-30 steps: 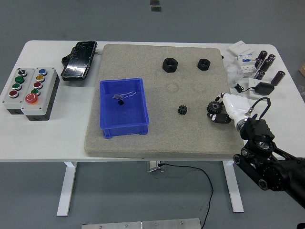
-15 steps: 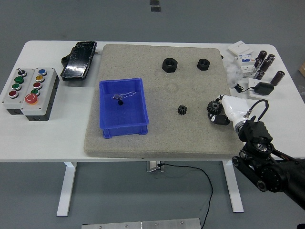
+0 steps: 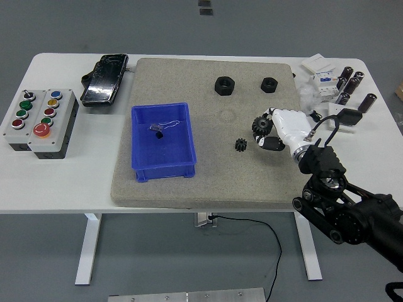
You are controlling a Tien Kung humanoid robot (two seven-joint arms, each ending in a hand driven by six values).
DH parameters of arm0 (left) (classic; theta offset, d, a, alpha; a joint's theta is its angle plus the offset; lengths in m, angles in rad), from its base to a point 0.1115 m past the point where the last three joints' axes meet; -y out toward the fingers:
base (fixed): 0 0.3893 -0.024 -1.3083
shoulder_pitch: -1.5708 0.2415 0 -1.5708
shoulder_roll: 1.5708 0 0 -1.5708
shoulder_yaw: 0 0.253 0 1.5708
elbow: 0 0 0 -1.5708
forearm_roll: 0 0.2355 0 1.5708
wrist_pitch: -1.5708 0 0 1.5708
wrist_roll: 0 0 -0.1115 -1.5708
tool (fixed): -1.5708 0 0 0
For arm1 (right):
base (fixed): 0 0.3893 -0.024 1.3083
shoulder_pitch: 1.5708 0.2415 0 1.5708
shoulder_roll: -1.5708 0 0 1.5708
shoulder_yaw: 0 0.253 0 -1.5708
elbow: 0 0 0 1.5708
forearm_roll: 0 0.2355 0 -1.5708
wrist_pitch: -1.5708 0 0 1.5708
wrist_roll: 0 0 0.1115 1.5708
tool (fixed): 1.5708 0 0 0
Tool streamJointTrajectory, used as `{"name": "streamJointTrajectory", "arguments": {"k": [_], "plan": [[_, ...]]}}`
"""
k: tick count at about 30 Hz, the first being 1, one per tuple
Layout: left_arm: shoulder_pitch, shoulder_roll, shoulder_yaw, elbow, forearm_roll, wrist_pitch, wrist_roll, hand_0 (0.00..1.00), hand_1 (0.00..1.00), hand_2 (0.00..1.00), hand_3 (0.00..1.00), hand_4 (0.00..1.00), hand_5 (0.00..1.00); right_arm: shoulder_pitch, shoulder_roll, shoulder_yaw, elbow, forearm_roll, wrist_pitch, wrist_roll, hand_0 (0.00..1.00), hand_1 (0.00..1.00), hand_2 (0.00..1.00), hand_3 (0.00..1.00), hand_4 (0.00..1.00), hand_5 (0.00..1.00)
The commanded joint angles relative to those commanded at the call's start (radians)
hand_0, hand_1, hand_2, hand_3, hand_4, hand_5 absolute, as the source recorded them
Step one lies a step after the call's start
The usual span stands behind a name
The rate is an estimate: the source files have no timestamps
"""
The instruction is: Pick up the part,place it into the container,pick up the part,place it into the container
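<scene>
Part to drop in blue plastic bin (image 3: 162,151) | small black toothed gear (image 3: 240,145) sits loose on grey foam mat (image 3: 208,176) — looks hard, light, bumpy; pinch its sides | right hand (image 3: 272,131) just beside it, white fingers (image 3: 267,144) curled — holding a larger black gear

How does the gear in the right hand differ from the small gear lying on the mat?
The held gear looks larger than the small gear. The held gear sits in the right hand, off the mat; the small gear rests on the mat, untouched. The held gear shows a dark centre, and the small gear looks all black. Both are dark and toothed.
</scene>
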Motion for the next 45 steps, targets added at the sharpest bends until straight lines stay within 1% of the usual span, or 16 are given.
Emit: {"name": "streamJointTrajectory", "arguments": {"k": [6, 9, 10, 15, 16, 19, 21, 22, 27, 28, 31, 33, 34, 37, 41, 45], "plan": [[-0.002, -0.001, -0.011, 0.000, 0.018, -0.001, 0.003, 0.673, 0.647, 0.600, 0.639, 0.709, 0.349, 0.078, 0.058, -0.101, 0.049, -0.004, -0.008, 0.001, 0.430, 0.560, 0.491, 0.648, 0.562, 0.404], [-0.004, -0.005, -0.016, 0.000, 0.031, -0.003, 0.004, 0.673, 0.647, 0.600, 0.639, 0.709, 0.349, 0.104, 0.103, -0.137, 0.073, -0.031, -0.013, -0.004, 0.430, 0.560, 0.491, 0.648, 0.562, 0.404], [-0.005, -0.006, -0.017, 0.000, 0.033, -0.004, 0.005, 0.673, 0.647, 0.600, 0.639, 0.710, 0.352, 0.109, 0.115, -0.144, 0.080, -0.037, -0.015, -0.005, 0.431, 0.571, 0.562, 0.657, 0.587, 0.420], [-0.009, -0.006, -0.021, 0.000, 0.039, -0.004, 0.007, 0.673, 0.647, 0.600, 0.639, 0.710, 0.352, 0.122, 0.151, -0.177, 0.107, -0.021, -0.024, 0.020, 0.431, 0.571, 0.562, 0.657, 0.587, 0.420], [-0.011, -0.004, -0.022, 0.000, 0.040, -0.005, 0.007, 0.673, 0.647, 0.600, 0.639, 0.710, 0.352, 0.123, 0.158, -0.185, 0.108, -0.017, -0.024, 0.025, 0.461, 0.615, 0.625, 0.663, 0.591, 0.424], [-0.017, -0.001, -0.024, 0.000, 0.041, -0.005, 0.005, 0.673, 0.647, 0.600, 0.639, 0.710, 0.352, 0.120, 0.172, -0.202, 0.103, -0.019, -0.025, 0.028, 0.461, 0.615, 0.625, 0.663, 0.591, 0.424], [-0.018, 0.000, -0.026, 0.000, 0.044, -0.005, 0.005, 0.673, 0.647, 0.600, 0.639, 0.710, 0.352, 0.114, 0.176, -0.212, 0.095, -0.016, -0.028, 0.027, 0.461, 0.615, 0.625, 0.663, 0.591, 0.424], [-0.019, 0.000, -0.028, 0.000, 0.046, -0.006, 0.005, 0.673, 0.647, 0.600, 0.639, 0.710, 0.353, 0.112, 0.177, -0.218, 0.090, -0.012, -0.028, 0.027, 0.591, 0.701, 0.729, 0.682, 0.613, 0.429], [-0.018, -0.002, -0.037, 0.000, 0.058, -0.006, 0.010, 0.673, 0.647, 0.600, 0.639, 0.710, 0.353, 0.103, 0.182, -0.239, 0.065, 0.022, 0.022, 0.025, 0.591, 0.701, 0.729, 0.682, 0.613, 0.429], [-0.018, -0.003, -0.038, 0.000, 0.059, -0.006, 0.010, 0.673, 0.647, 0.600, 0.640, 0.711, 0.353, 0.102, 0.183, -0.240, 0.062, 0.030, 0.039, 0.027, 0.812, 0.861, 0.870, 0.807, 0.800, 0.605], [-0.018, -0.004, -0.042, 0.000, 0.062, -0.006, 0.009, 0.673, 0.647, 0.600, 0.640, 0.711, 0.353, 0.100, 0.184, -0.240, 0.059, 0.048, 0.064, 0.038, 0.812, 0.861, 0.870, 0.807, 0.800, 0.605], [-0.018, -0.004, -0.043, 0.000, 0.064, -0.006, 0.009, 0.673, 0.647, 0.600, 0.640, 0.711, 0.353, 0.099, 0.185, -0.239, 0.063, 0.058, 0.062, 0.046, 0.812, 0.861, 0.870, 0.807, 0.800, 0.605], [-0.018, -0.004, -0.043, 0.000, 0.064, -0.006, 0.010, 0.673, 0.647, 0.599, 0.640, 0.711, 0.353, 0.099, 0.185, -0.236, 0.066, 0.063, 0.058, 0.050, 0.887, 0.896, 0.899, 0.843, 0.839, 0.655], [-0.017, -0.005, -0.043, 0.000, 0.066, -0.007, 0.010, 0.673, 0.647, 0.599, 0.640, 0.711, 0.353, 0.094, 0.182, -0.223, 0.081, 0.090, 0.045, 0.063, 0.887, 0.896, 0.899, 0.843, 0.839, 0.655], [-0.016, -0.005, -0.043, 0.000, 0.065, -0.006, 0.010, 0.673, 0.647, 0.599, 0.640, 0.710, 0.353, 0.084, 0.169, -0.187, 0.118, 0.140, 0.054, 0.084, 0.889, 0.892, 0.889, 0.838, 0.849, 0.657], [-0.016, -0.006, -0.041, 0.000, 0.062, -0.006, 0.009, 0.673, 0.647, 0.599, 0.640, 0.710, 0.353, 0.061, 0.140, -0.109, 0.171, 0.174, 0.035, 0.105, 0.889, 0.892, 0.889, 0.838, 0.849, 0.657]]}}
